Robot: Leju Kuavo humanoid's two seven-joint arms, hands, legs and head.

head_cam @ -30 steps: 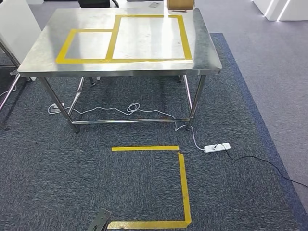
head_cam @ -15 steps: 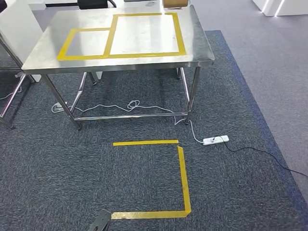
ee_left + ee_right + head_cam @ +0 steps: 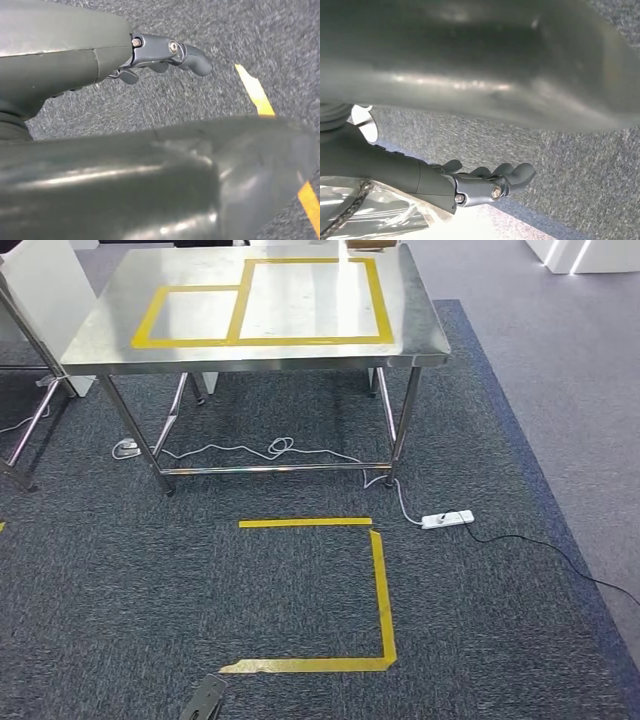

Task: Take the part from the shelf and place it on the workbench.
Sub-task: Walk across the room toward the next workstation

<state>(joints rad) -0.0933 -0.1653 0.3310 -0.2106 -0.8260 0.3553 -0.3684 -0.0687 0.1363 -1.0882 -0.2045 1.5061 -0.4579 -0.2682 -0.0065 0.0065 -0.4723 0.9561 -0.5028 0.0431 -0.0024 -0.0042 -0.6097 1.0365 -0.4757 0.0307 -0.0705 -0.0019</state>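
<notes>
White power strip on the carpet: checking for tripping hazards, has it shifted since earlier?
No. The white power strip keeps its place beside the steel table's leg; the camera moved.

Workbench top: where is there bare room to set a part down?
On the workbench, both yellow-taped rectangles are bare: the small one and the larger one beside it. The only crowding is at the far edge, where a brown box sits behind the larger one.

The desk (image 3: 113, 335) is brushed metal, smooth and dully reflective, with shiny metal legs and glossy yellow tape (image 3: 313, 340) on top. The carpet (image 3: 113, 580) is rough, matt grey-blue pile. The power strip (image 3: 447, 519) looks like smooth white plastic. The left hand (image 3: 166, 52) has dark, satin fingers.
</notes>
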